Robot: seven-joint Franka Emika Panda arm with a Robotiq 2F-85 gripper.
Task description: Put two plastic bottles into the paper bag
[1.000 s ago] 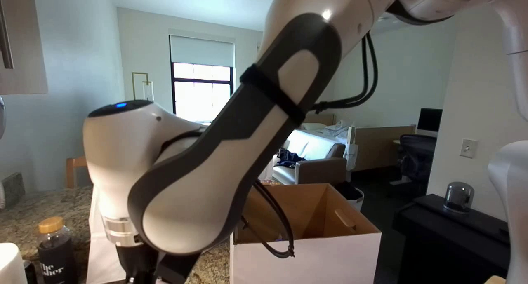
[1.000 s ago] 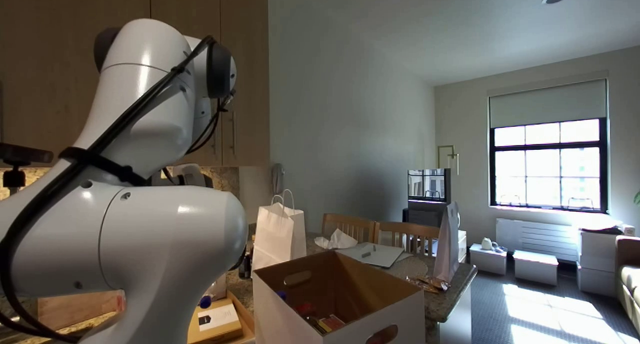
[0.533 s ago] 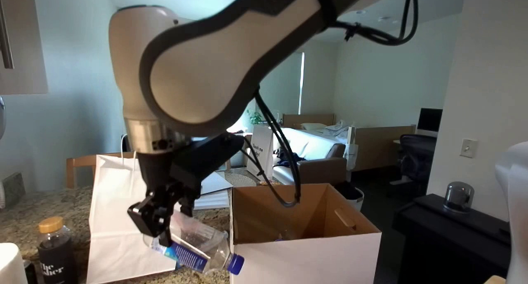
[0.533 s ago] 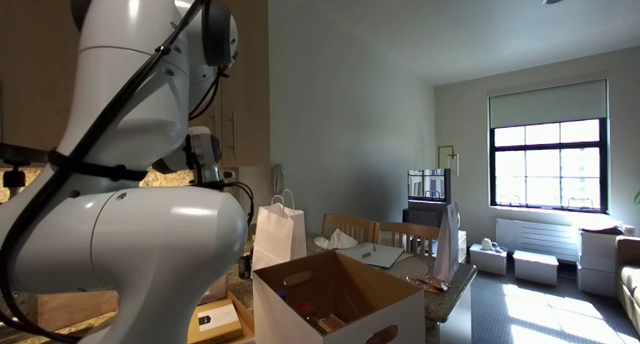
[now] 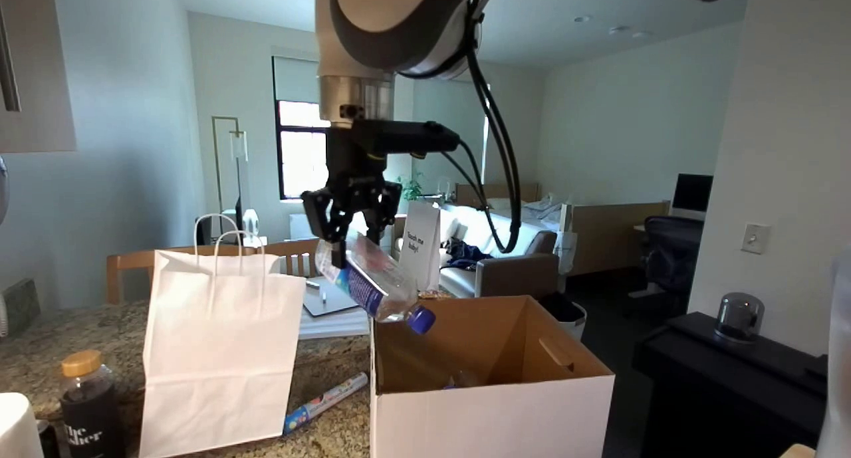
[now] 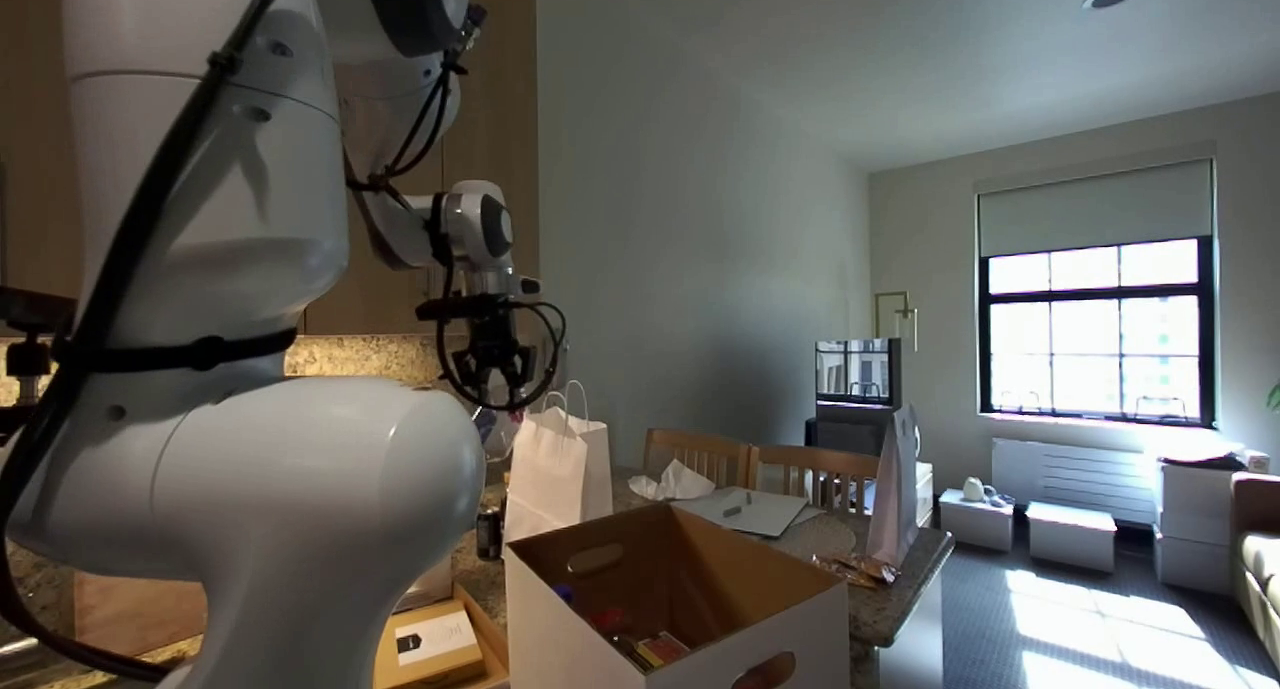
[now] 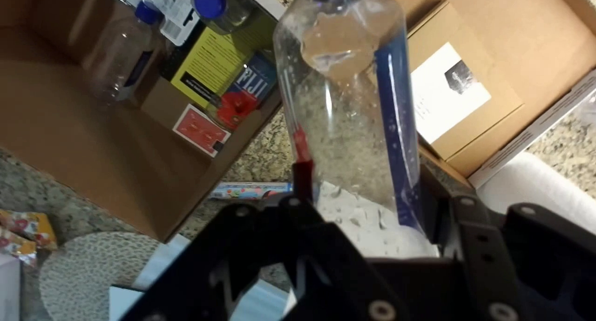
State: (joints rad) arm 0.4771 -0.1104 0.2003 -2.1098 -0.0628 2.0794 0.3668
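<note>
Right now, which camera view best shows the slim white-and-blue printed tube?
An exterior view: the slim printed tube shows nearly whole between the tall white paper bag and the open white-sided cardboard box. The wrist view shows it partly covered by the black end effector. No other view shows it.

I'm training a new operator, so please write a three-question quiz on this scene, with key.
1. What does the black tool hold? A) an orange-capped dark bottle; B) a clear blue-capped plastic bottle; C) crumpled white paper.
2. True or false: the held bottle is upright.
3. Name the slim thing lying on the speckled counter between the tall white paper bag and the open white-sided cardboard box.
Key: 1 B; 2 false, it tilts cap-down; 3 a slim printed tube.
</note>
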